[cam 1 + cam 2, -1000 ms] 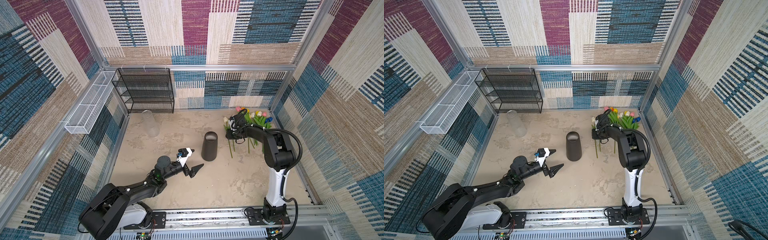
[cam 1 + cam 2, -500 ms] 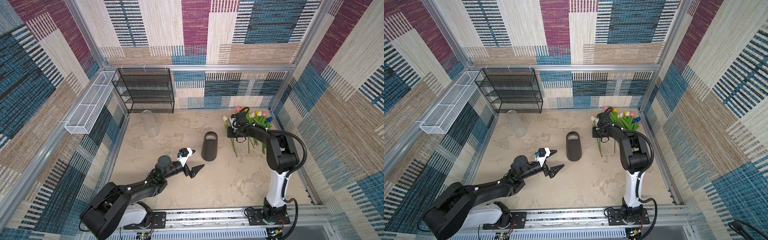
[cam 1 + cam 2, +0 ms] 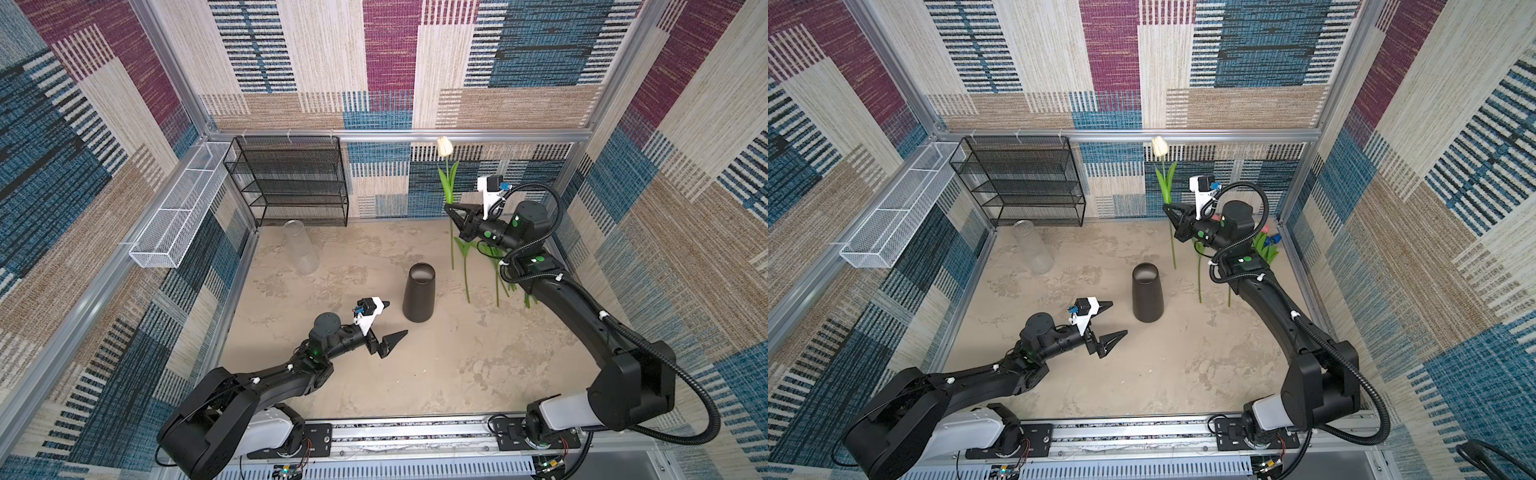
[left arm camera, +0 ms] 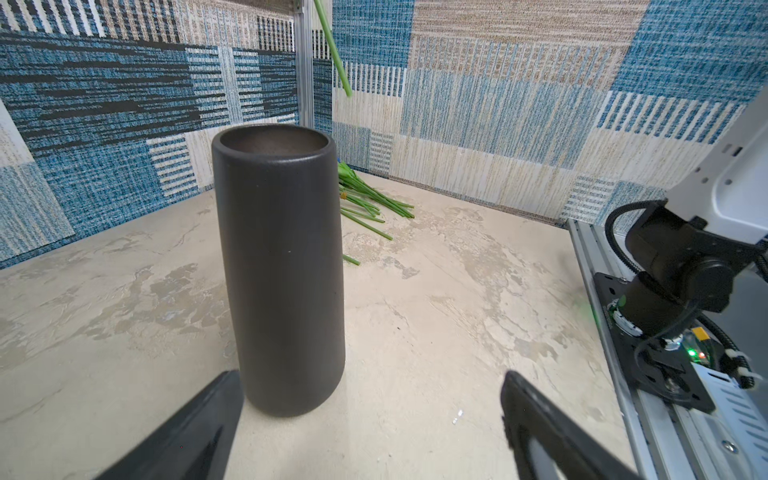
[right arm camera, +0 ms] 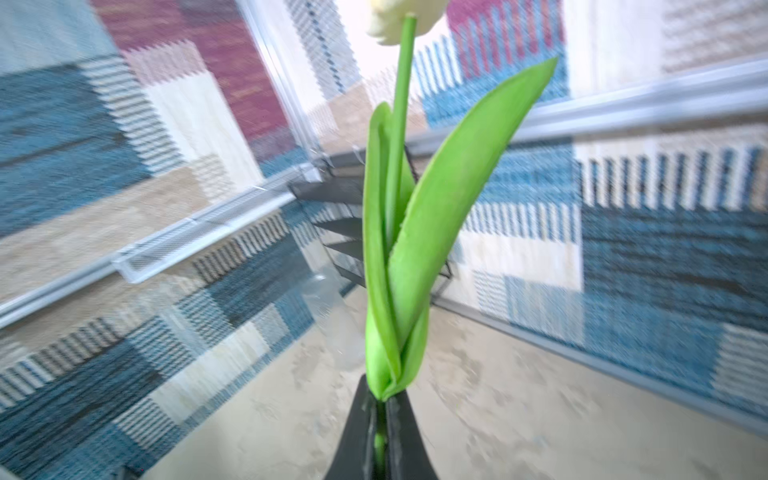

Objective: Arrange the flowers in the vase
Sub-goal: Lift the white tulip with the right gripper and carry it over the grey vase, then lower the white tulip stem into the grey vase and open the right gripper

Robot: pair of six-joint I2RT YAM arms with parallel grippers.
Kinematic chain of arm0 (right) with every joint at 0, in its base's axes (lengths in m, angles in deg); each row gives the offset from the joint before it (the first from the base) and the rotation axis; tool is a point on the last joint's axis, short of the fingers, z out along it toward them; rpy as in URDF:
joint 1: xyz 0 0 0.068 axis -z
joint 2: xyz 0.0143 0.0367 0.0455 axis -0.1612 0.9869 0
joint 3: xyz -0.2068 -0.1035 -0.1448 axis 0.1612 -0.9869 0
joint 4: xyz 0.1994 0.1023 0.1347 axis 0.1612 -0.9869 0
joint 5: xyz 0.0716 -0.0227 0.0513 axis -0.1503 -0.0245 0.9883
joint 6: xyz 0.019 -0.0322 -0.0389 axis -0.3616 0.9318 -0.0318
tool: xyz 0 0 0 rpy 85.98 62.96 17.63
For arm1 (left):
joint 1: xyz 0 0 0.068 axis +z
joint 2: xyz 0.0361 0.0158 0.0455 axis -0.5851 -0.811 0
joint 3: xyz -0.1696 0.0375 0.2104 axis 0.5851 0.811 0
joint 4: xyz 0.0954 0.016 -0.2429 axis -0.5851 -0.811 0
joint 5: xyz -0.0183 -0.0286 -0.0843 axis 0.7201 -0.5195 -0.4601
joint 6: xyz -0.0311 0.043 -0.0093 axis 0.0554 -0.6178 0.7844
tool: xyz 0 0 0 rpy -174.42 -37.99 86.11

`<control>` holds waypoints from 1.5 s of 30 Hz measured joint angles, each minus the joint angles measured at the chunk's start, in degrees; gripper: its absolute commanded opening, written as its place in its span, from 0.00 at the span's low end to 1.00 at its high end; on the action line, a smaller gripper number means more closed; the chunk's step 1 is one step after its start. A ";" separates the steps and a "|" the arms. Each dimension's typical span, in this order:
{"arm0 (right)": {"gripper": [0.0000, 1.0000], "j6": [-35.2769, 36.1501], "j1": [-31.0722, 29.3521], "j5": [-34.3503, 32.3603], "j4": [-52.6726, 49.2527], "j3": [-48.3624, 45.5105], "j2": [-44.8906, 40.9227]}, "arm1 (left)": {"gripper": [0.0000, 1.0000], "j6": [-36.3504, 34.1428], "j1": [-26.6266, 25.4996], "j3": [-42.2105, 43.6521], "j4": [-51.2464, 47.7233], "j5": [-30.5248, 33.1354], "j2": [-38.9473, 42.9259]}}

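The right gripper (image 3: 452, 211) has risen from the pile, its jaws pinching one cream-white tulip (image 3: 448, 183) upright above the table (image 3: 415, 374), back-right of the single black vase (image 3: 419, 299). The left gripper (image 3: 397, 318) stays spread beside that vase. The remaining tulips (image 4: 370, 199) lie behind it, too overlapped to count. The right wrist view and both external views show the two leaves (image 5: 436, 232) at the grip.

Two black, jointed robot arms, the left arm (image 3: 266, 382) and the right arm (image 3: 582, 320), with white-shelled bases (image 3: 270, 428) bolted to a silver rail (image 3: 415, 432). Ribbed black cable (image 3: 706, 402) trails the right; green dots (image 3: 515, 222) mark its wrist. White camera mounts (image 3: 486, 195) cap tapered black fingers (image 3: 395, 337).
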 measured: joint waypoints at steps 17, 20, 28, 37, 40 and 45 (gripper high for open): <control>0.00 -2.23 -7.69 -5.07 34.69 -16.44 2.47 | 0.99 -0.02 -0.07 0.44 0.15 0.00 1.16; 0.00 -0.31 -7.78 -5.33 37.31 -19.67 2.49 | 0.99 -0.02 -0.09 0.46 0.24 0.00 1.09; 0.00 5.40 -7.82 -4.74 38.93 -26.91 2.64 | 0.99 -0.02 -0.11 0.44 0.57 -0.04 -0.02; 0.04 12.00 -8.04 -4.33 36.13 -30.60 4.74 | 0.99 0.00 -0.11 0.11 0.68 -0.22 -0.37; 0.07 13.35 -8.52 -4.37 35.32 -30.64 5.38 | 0.99 0.00 -0.11 0.09 0.68 -0.22 -0.48; 0.25 15.96 -9.38 -5.09 31.95 -30.51 4.83 | 0.99 0.00 -0.11 0.09 0.68 -0.22 -0.42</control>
